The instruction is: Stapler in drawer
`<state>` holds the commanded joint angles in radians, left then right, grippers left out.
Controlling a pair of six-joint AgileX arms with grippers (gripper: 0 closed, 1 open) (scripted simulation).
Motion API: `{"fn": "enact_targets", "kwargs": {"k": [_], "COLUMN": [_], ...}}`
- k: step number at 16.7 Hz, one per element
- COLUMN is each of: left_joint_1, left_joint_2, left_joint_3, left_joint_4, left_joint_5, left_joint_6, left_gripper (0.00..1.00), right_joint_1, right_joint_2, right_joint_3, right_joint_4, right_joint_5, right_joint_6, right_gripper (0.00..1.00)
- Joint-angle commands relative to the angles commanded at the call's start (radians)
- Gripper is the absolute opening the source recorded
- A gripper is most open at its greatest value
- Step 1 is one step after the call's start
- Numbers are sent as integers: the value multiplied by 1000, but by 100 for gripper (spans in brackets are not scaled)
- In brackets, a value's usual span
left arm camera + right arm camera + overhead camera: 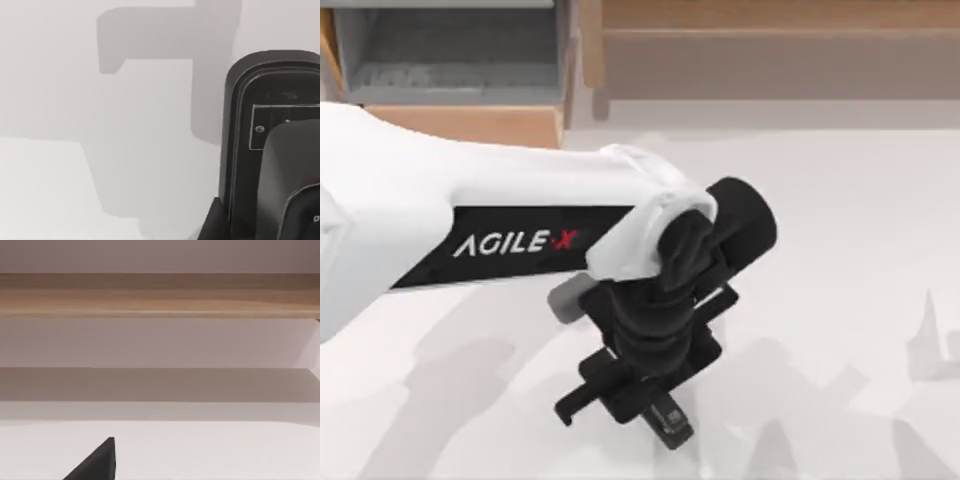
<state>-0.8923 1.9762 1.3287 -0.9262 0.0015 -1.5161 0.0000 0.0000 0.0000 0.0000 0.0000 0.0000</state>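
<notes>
With your left gripper [655, 405] holding the stapler [672, 421] above the tabletop [840, 250], carry it on toward the open drawer [450, 60].

The top view looks down past my left arm [500, 240]; its wrist view hugs the stapler [272, 150]; my right wrist view faces the cabinet [160, 295].

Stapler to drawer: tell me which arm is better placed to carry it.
Left. The left gripper is holding the stapler above the table, and the open drawer lies on the top view's left. The right arm faces the wooden cabinet.
</notes>
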Motion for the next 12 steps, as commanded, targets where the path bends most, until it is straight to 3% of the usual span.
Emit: {"fn": "enact_targets", "kwargs": {"k": [7, 12], "left_joint_1": [1, 68], "left_joint_2": [-2, -2], "left_joint_3": [3, 168], "left_joint_4": [-7, -66], "left_joint_5": [0, 10], "left_joint_6": [2, 166], "left_gripper": [0, 0], "right_joint_1": [0, 0], "right_joint_2": [0, 0], "right_joint_3": [0, 0], "right_joint_4": [0, 0], "right_joint_5": [0, 0], "right_joint_6": [0, 0], "right_gripper": [100, 100]}}
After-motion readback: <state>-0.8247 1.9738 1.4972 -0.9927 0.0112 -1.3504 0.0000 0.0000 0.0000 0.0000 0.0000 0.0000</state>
